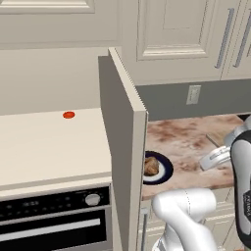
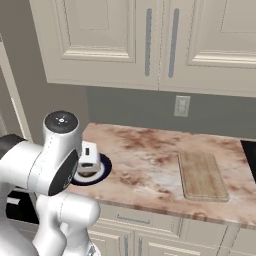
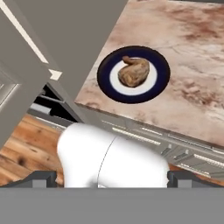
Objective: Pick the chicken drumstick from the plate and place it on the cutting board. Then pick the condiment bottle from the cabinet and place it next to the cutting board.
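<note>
Upper centre of hand view: chicken drumstick [image 3: 134,72] on plate [image 3: 108,85]; likely light, greasy, best gripped across its thick body. Gripper [image 3: 111,178] fully open, empty.

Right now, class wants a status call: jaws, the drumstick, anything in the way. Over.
Jaws open, holding nothing. Golden-brown chicken drumstick on the round navy-rimmed plate, untouched. Tan wooden cutting board bare. Open cream cabinet door stands beside the plate.

Three views, one shared plate on the countertop

Left base view looked forward past the cabinet [image 1: 122,147] door; right base view faced the countertop [image 2: 150,155]; hand view looked down, nearer; all shared the plate [image 3: 107,83].
</note>
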You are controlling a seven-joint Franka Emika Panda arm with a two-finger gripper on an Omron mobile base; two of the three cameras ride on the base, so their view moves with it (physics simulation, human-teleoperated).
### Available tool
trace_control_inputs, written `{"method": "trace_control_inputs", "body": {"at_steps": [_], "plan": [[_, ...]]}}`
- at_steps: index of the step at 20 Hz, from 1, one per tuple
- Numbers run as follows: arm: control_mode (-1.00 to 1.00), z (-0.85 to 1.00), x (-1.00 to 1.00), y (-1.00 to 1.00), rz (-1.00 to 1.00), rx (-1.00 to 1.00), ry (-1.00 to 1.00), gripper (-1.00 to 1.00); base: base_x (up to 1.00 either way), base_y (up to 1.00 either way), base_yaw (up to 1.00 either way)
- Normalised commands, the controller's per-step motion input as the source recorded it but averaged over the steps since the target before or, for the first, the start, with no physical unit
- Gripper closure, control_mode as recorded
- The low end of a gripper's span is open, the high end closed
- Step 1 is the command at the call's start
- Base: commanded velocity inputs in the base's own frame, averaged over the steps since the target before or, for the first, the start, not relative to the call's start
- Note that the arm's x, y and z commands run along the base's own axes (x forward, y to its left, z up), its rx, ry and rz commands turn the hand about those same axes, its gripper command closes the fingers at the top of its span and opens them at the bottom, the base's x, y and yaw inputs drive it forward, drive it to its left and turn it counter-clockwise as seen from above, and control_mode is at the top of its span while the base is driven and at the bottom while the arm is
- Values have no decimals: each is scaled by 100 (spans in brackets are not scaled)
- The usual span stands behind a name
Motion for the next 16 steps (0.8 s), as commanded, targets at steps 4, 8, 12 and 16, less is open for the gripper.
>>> {"method": "trace_control_inputs", "body": {"at_steps": [4,8,12,16], "plan": [[-100,-32,24,2,0,0,0,-100,0,0,0],[-100,-22,29,1,0,0,0,-100,0,0,0],[-100,-13,30,5,0,1,0,-100,0,0,0],[-100,-13,24,12,0,1,0,-100,0,0,0]]}}
